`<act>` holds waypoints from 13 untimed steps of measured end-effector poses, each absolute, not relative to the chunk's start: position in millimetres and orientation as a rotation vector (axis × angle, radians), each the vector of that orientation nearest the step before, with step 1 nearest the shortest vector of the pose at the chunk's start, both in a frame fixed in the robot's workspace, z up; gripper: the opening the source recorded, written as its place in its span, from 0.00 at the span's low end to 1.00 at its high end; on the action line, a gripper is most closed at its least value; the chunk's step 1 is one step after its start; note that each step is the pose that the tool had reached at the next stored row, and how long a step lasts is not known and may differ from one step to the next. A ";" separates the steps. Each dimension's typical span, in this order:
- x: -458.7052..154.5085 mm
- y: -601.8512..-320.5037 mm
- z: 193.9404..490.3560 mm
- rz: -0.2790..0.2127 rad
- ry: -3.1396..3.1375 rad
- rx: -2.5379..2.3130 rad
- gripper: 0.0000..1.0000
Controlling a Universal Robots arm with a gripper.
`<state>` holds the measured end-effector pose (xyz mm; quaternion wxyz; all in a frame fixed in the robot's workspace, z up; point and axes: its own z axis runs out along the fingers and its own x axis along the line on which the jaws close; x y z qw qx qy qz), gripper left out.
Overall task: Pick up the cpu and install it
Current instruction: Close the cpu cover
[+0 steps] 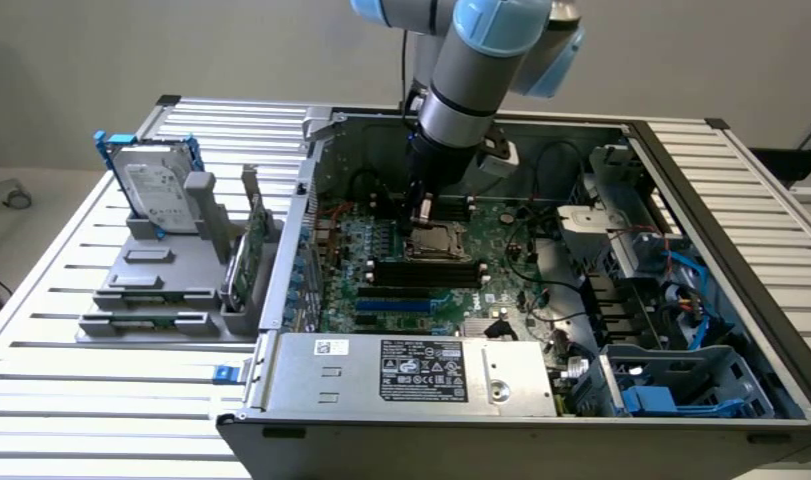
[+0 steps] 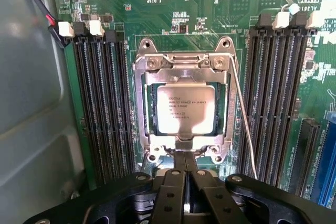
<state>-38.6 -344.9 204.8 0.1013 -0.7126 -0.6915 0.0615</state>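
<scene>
Beside the memory slots (image 2: 100, 108), within its socket frame (image 2: 140, 85), the cpu (image 2: 181, 109) lies flat; the gripper (image 2: 184, 157), fingers pressed together, sits at the frame's edge. Any push should stay gentle, clear of the wire lever (image 2: 242, 124).

A slatted, silvery metal worktop (image 1: 98, 400) carried two things. An open computer case (image 1: 512, 452) lay on its side toward the exterior view's right, with its inside facing up. Just beside it, toward the exterior view's left, a grey stepped holder (image 1: 152, 295) stood on the slats.
</scene>
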 end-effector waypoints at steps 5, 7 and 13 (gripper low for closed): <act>-44.6 -345.9 210.1 0.178 -2.039 -2.105 0.11; -47.0 -346.7 212.9 0.176 -2.038 -2.105 0.11; -54.6 -349.7 220.1 0.169 -2.031 -2.105 0.11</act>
